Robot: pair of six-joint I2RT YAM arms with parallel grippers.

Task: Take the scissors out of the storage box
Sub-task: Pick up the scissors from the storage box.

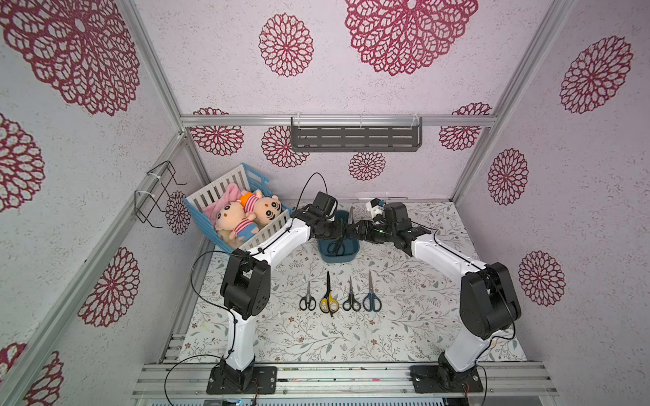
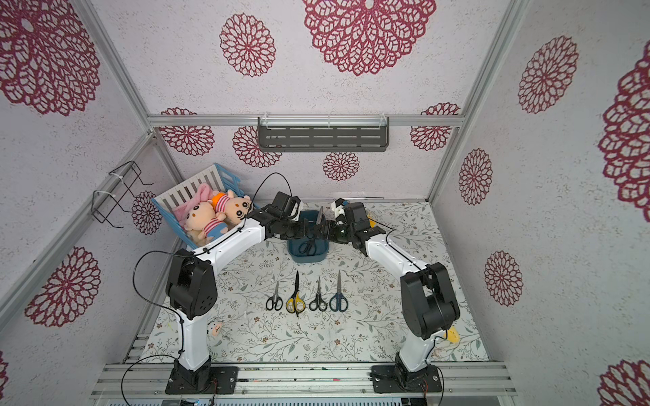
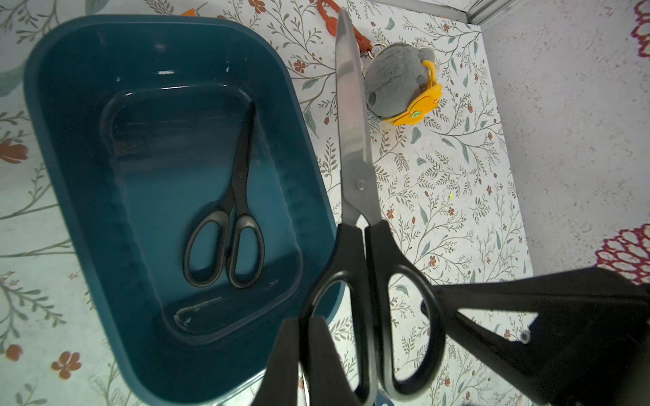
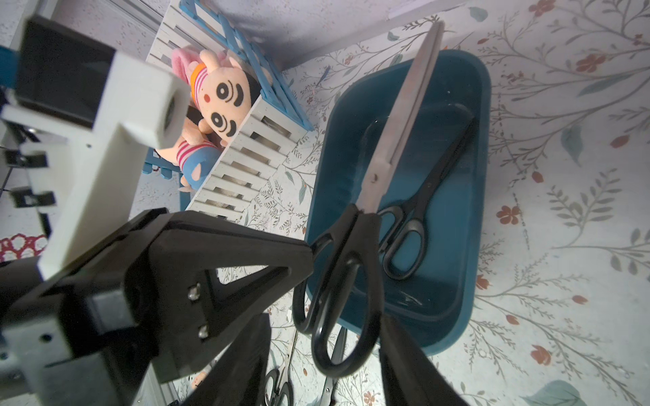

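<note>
Aloft over the storage box [image 3: 67, 147] rim, left fingers [image 3: 278, 365] pinch scissors [image 3: 351, 140], right fingers [image 4: 411, 372] half-open astride them

Six scissors [image 3: 240, 175], one storage box [image 3: 70, 140]

The floral table [image 1: 404, 316] bears the storage box [image 1: 337, 259], four scissors [image 1: 351, 303] and a crate [image 1: 225, 188].

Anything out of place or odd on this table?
Yes: a grey plush keychain with a yellow-orange cap lies loose on the floral tablecloth beside the dark teal plastic tub. It looks like a stray toy, unrelated to the task.
</note>
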